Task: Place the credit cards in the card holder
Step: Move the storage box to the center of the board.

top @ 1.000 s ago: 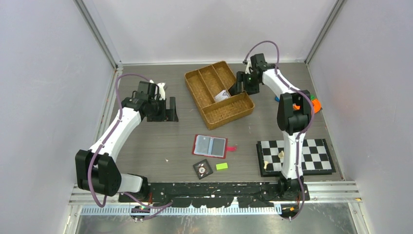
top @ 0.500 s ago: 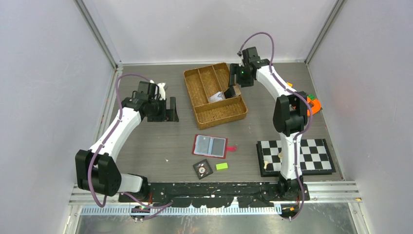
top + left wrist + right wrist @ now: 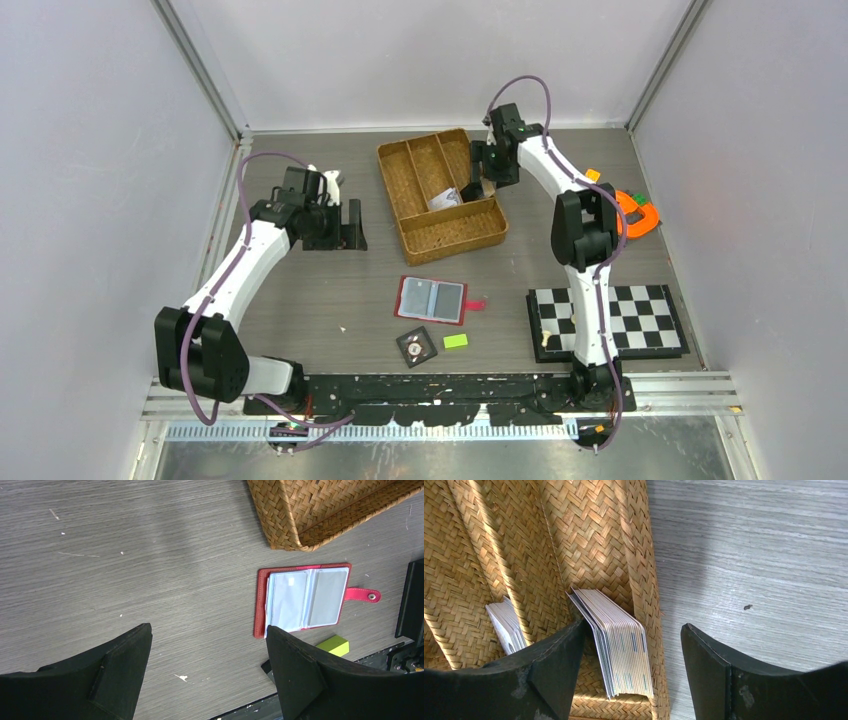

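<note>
We see bright, even, diffuse light from above in the overhead view, with only faint soft shadows beside the arms [image 3: 250,255] on the table [image 3: 330,290] and a dull sheen on the metal strip [image 3: 450,460] at the near edge. From the left wrist the wood grain is sharp, a broad soft shadow crosses the table, and the left tool [image 3: 207,645] is nearly featureless black. From the right wrist warm streaks of light fall across the woven tray [image 3: 589,530], the cards [image 3: 621,650] are crisp, and the right tool [image 3: 633,630] looks slightly soft.
</note>
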